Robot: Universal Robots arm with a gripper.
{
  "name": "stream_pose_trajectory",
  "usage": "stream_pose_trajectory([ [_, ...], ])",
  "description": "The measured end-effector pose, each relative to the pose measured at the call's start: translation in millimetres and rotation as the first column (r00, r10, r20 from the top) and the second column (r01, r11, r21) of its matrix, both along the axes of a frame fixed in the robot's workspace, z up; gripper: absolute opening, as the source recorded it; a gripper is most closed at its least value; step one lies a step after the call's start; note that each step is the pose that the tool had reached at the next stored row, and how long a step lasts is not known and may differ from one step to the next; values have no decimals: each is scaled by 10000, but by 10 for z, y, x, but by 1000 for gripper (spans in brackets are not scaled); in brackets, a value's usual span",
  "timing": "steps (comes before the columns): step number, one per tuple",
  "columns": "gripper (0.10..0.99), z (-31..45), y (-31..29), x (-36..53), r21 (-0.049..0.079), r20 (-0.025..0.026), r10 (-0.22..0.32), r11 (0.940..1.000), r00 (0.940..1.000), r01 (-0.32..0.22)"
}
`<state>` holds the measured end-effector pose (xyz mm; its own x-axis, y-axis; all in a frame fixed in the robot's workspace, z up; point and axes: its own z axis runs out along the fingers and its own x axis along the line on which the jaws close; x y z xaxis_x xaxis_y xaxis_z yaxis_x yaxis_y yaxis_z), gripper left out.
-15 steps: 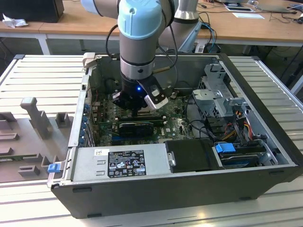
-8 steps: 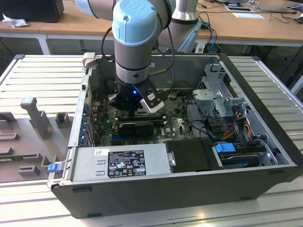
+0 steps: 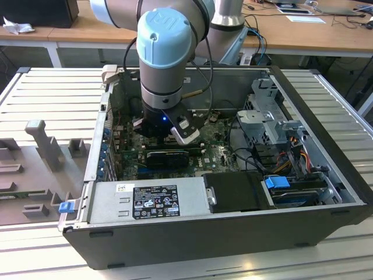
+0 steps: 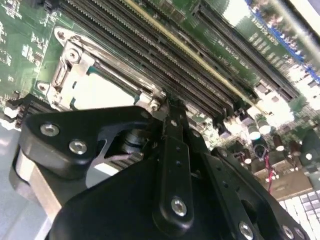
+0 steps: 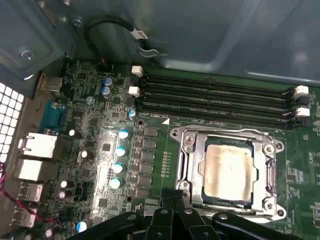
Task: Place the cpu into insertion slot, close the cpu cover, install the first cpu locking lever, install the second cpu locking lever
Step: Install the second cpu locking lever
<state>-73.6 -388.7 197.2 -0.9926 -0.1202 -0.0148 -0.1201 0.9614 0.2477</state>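
The cpu (image 5: 228, 169) already sits in the insertion slot (image 5: 190, 170), and the cpu cover (image 5: 268, 172) lies flat around it, so by my reading the lever stage is in hand. The gripper (image 5: 172, 202) hangs just above the socket's near edge; its fingers (image 4: 172, 127) appear drawn together on nothing (the tips themselves are partly hidden). The memory slots (image 5: 215, 97) run beyond the socket from the gripper. The next move calls for a fine downward push on a thin lever.
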Motion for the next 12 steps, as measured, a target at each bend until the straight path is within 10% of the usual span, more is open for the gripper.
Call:
stream_pose_trajectory([
  [12, 106, 196, -4, -2, 35, -1, 9, 10000, 10000, -9],
])
